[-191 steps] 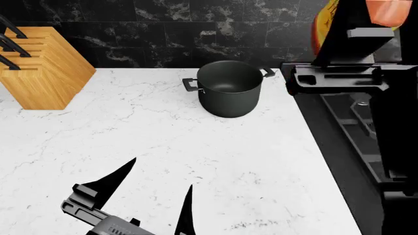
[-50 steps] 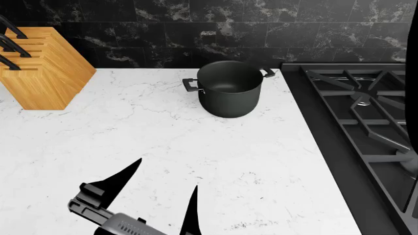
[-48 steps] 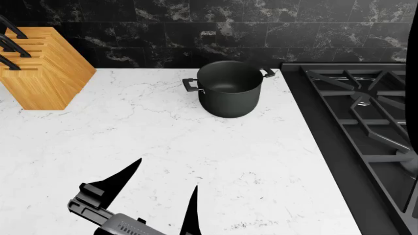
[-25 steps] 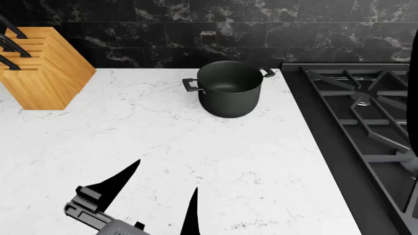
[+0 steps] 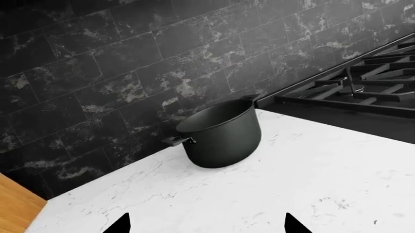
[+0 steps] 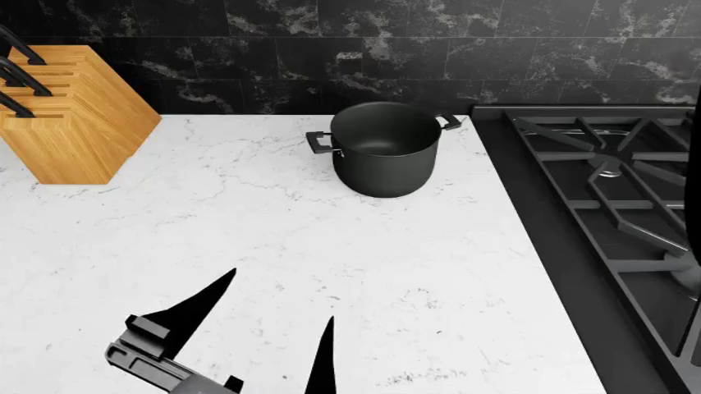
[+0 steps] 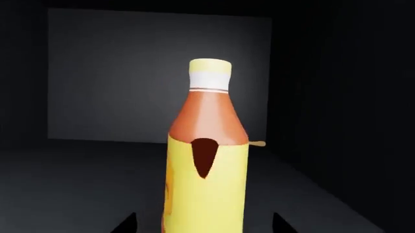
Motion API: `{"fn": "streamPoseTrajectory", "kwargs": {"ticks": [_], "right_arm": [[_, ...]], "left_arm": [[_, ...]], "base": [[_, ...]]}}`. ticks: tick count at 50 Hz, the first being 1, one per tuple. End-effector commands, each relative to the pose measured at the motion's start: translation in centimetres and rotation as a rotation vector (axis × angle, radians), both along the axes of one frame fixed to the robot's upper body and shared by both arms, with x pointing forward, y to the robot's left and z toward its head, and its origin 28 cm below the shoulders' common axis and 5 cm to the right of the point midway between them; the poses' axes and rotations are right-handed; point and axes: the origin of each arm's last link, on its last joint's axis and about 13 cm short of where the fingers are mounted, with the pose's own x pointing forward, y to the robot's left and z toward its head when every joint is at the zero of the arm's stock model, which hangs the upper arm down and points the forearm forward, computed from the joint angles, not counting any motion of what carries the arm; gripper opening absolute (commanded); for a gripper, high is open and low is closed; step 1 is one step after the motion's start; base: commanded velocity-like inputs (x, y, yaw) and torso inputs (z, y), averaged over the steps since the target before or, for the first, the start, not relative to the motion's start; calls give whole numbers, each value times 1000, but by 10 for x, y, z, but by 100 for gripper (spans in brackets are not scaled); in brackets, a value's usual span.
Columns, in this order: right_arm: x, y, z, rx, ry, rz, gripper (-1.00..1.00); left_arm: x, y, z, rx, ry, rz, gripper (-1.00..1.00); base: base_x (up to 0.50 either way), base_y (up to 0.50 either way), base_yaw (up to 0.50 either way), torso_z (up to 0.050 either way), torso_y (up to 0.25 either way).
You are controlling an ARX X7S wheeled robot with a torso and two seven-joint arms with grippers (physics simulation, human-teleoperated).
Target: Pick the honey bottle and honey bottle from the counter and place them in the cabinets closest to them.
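Amber-yellow plastic honey bottle (image 7: 206, 160) standing upright in the dark cabinet, between the right gripper's (image 7: 204, 223) spread tips; left gripper (image 6: 249, 328) wide, empty.

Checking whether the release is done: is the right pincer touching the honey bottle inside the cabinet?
Apart. In the right wrist view the honey bottle stands upright in the dark cabinet, and the right pincer's fingertips sit spread at either side with clear gaps.
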Motion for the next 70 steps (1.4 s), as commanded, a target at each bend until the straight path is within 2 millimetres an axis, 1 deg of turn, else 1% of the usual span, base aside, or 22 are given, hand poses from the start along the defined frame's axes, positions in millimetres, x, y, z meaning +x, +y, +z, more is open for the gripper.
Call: {"fn": "streamPoseTrajectory", "kwargs": {"ticks": [1,9,16,20,30,37,48,58,70], "right_arm": [[-5,4,-6,-15,24,38,100],[-11,4,-5,-20,9,35,100],[-32,4,-1,-15,-27,50,100],[-39,3,-2,-18,-50,41,100],[-41,0,-4,-23,-84,2,100],[-46,-1,-9,-17,-77,3,100],[-64,2,-23,1,-67,16,100],[-70,1,-26,14,-68,15,100],[-79,1,-36,24,-41,7,100]], "left_arm": [[0,-1,0,4,-5,-2,100],[1,-1,1,6,-11,-1,100],[1,0,1,4,-15,-1,100],[1,0,1,2,-18,-2,100],[0,1,-1,1,-17,1,100],[0,1,0,2,-18,1,100],[0,1,0,0,-19,1,100],[0,-1,-1,0,-17,-3,100],[0,-1,0,4,-17,-6,100]], "base": [[0,0,0,0,0],[0,0,0,0,0],[0,0,0,0,0],[0,0,0,0,0],[0,0,0,0,0],[0,0,0,0,0],[0,0,0,0,0],[0,0,0,0,0],[0,0,0,0,0]]}}
